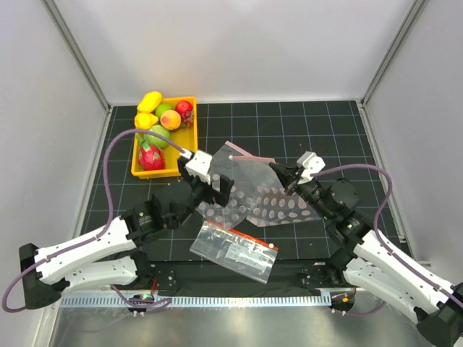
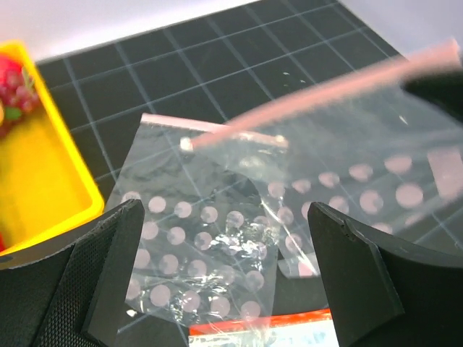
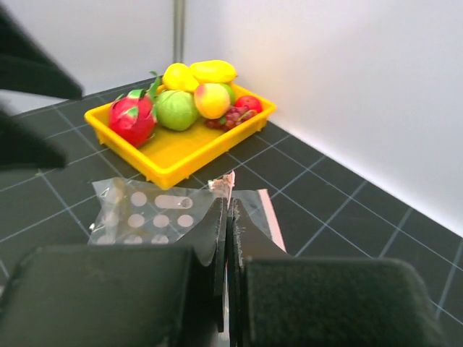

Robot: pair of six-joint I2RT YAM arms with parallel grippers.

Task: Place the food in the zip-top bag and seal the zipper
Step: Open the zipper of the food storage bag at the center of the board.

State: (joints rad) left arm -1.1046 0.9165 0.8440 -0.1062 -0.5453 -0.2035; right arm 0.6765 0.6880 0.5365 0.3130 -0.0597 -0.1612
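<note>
The food (image 1: 160, 126) lies piled in a yellow tray (image 1: 155, 173) at the back left: yellow pieces, green fruits, a peach and red fruits, also seen as the food (image 3: 189, 97) in the right wrist view. The clear zip-top bag (image 1: 249, 170) lies mid-table, its pink zipper (image 1: 253, 155) along the far edge. My right gripper (image 3: 228, 206) is shut on one end of a second bag's pink zipper (image 3: 233, 186), and a lifted strip of it (image 2: 325, 90) crosses the left wrist view. My left gripper (image 2: 228, 267) hangs open high above the table, holding nothing.
Both zip-top bags have rows of round dots. A printed clear bag with a red band (image 1: 235, 249) sits near the front edge. White walls close in the back and both sides.
</note>
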